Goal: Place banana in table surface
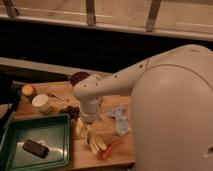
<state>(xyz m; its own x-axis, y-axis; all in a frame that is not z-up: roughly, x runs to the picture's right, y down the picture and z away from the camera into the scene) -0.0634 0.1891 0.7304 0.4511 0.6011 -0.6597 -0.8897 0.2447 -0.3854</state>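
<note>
The gripper (83, 125) hangs low over the worktop (80, 158), just right of the green tray (40, 120). Whether it grips anything I cannot tell. The banana (94, 144) seems to lie on the wood near the front edge, just beside 1 red pepper (111, 148). A grey cloth (119, 119) lies toward the right edge.
</note>
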